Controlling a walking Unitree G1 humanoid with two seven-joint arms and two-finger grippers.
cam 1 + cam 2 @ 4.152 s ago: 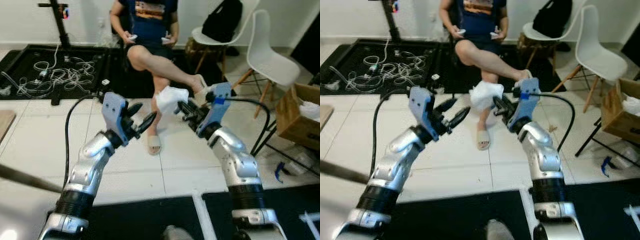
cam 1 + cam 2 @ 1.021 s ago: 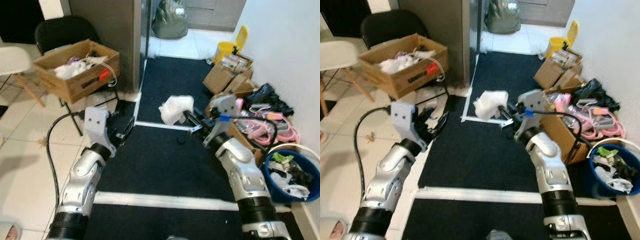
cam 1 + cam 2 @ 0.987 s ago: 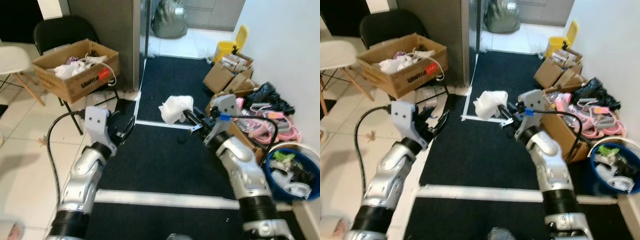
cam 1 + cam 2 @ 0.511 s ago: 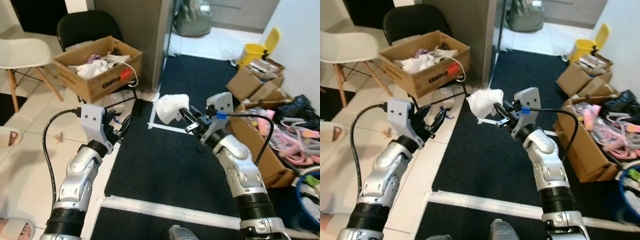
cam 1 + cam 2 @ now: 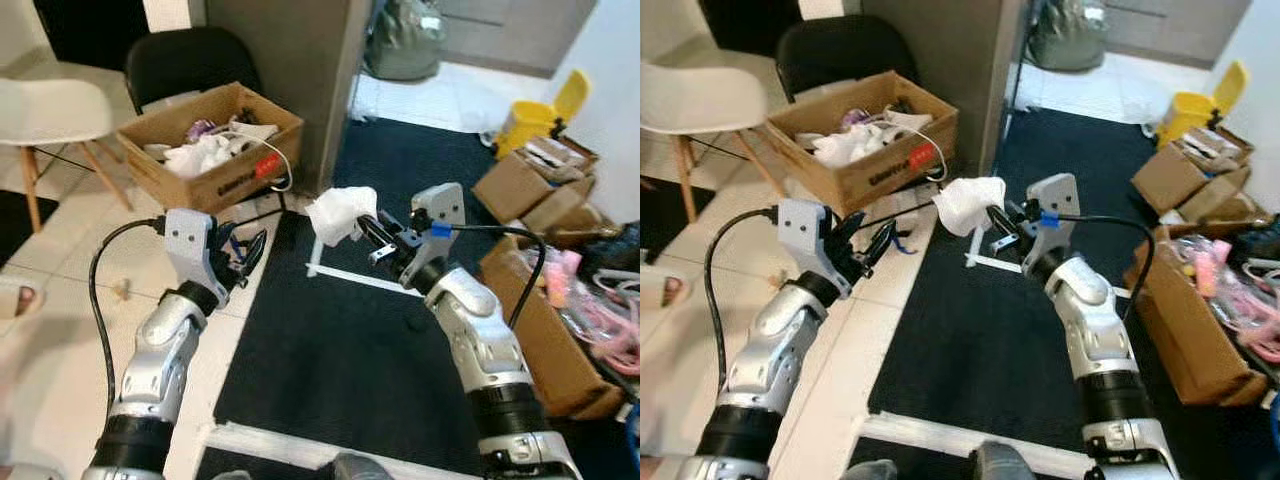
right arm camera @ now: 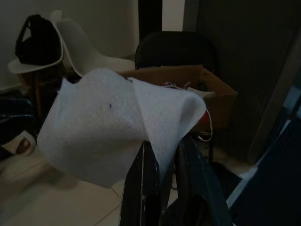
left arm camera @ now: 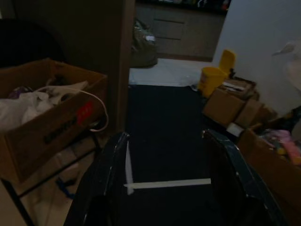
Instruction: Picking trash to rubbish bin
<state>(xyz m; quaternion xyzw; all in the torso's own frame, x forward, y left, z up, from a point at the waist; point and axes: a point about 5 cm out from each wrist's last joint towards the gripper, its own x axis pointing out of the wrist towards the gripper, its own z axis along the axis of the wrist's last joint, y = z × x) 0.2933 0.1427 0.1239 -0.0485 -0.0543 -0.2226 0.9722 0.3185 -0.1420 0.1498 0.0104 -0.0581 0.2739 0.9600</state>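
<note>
A crumpled white tissue (image 5: 340, 213) hangs in the air before me, pinched at its lower edge by my right gripper (image 5: 366, 229), which is shut on it. The right wrist view shows the tissue (image 6: 113, 132) spreading over the two black fingers (image 6: 143, 183). My left gripper (image 5: 249, 250) is raised at the left, open, with nothing between its fingers (image 7: 110, 160). It is well apart from the tissue.
An open cardboard box (image 5: 212, 150) of clutter rests on a black chair beside a grey pillar (image 5: 290, 60). A black mat (image 5: 400, 340) runs ahead. Cardboard boxes (image 5: 520, 185) and a yellow container (image 5: 558, 100) line the right. A white chair (image 5: 50, 110) stands at the left.
The whole view has swung left: the blue bin at the right has left the picture and the box on the chair is nearer the centre. Both arms keep their pose, tissue still held.
</note>
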